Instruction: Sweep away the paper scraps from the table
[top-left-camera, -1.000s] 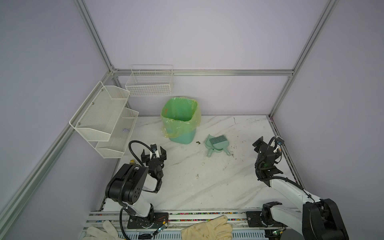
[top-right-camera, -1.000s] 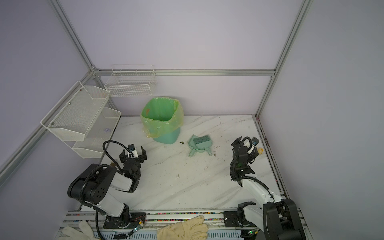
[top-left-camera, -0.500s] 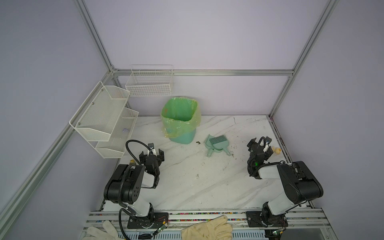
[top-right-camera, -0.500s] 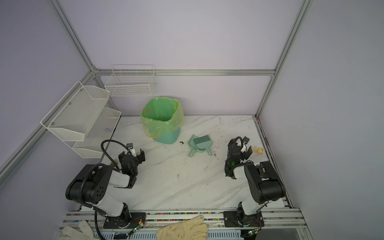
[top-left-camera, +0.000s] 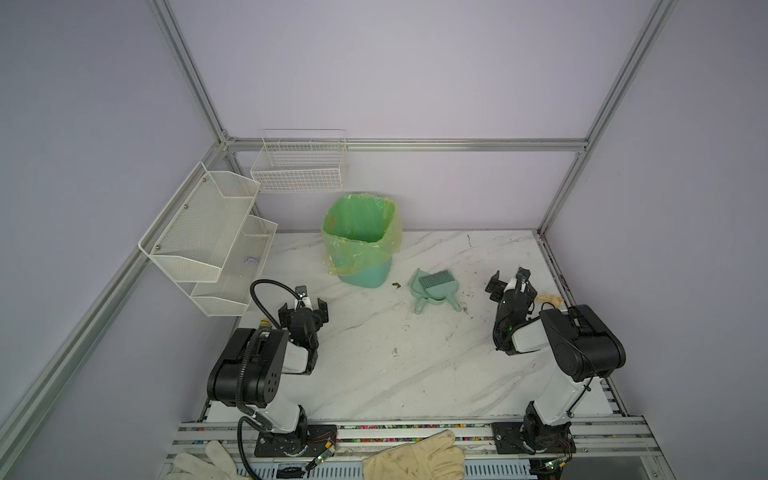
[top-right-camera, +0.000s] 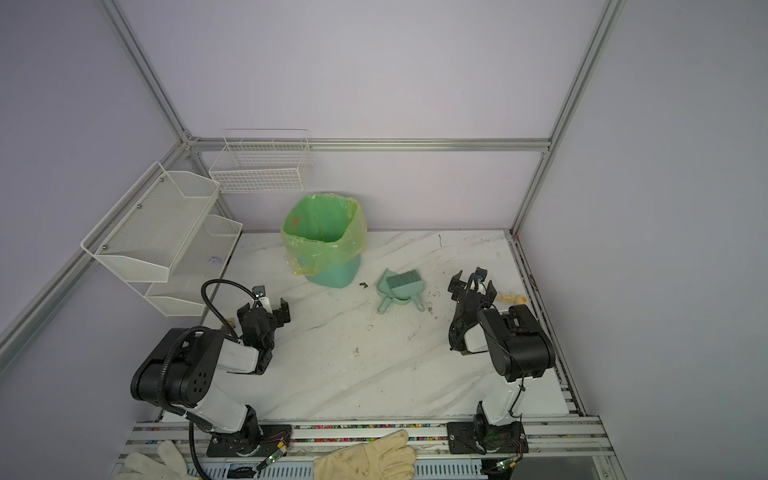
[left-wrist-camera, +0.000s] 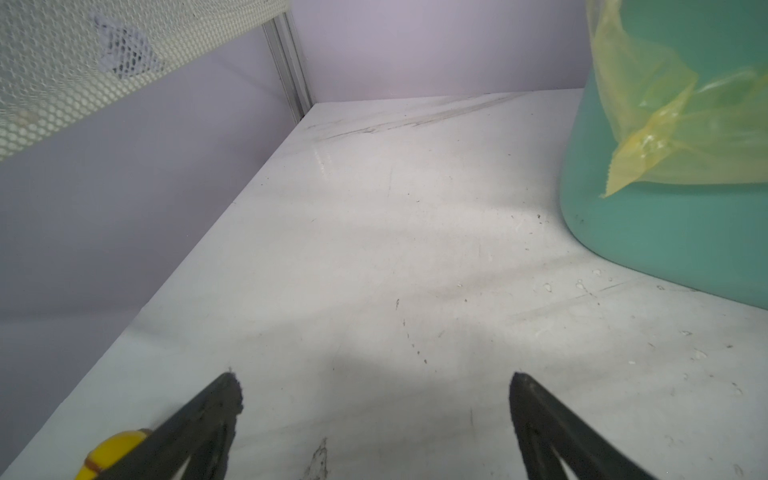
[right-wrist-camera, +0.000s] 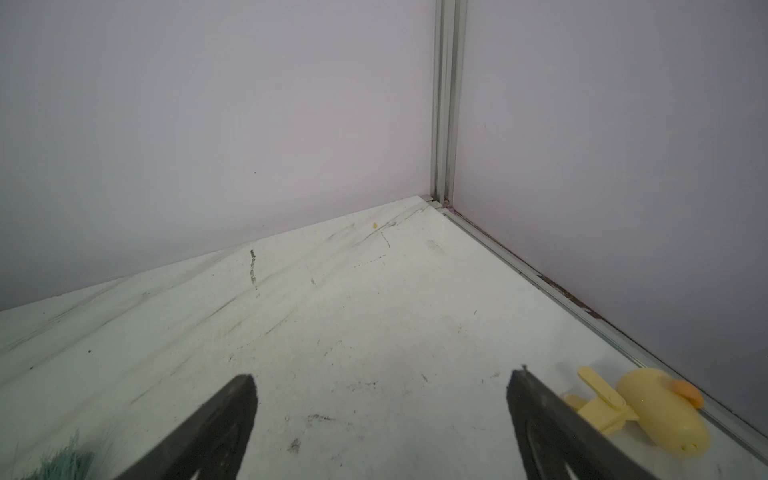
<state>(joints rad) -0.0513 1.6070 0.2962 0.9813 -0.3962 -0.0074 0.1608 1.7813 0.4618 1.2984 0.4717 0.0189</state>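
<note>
Left pincer (top-left-camera: 303, 308) spread wide, right pincer (top-left-camera: 512, 286) spread wide, both arms folded, wrists low

The middle of the table (top-left-camera: 415, 374) lies open. The bagged bin (top-left-camera: 365, 274) and the dustpan (top-left-camera: 440, 296) stand at the far side; a yellow toy (top-left-camera: 548, 297) lies by the right edge

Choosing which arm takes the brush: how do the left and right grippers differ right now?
The right gripper sits closer to the brush and dustpan; the left gripper is farther, nearer the bin. The left gripper faces the corner below the mesh shelf; the right gripper faces the opposite back corner, a yellow toy beside it. Both are open, empty and low over the table.
</note>
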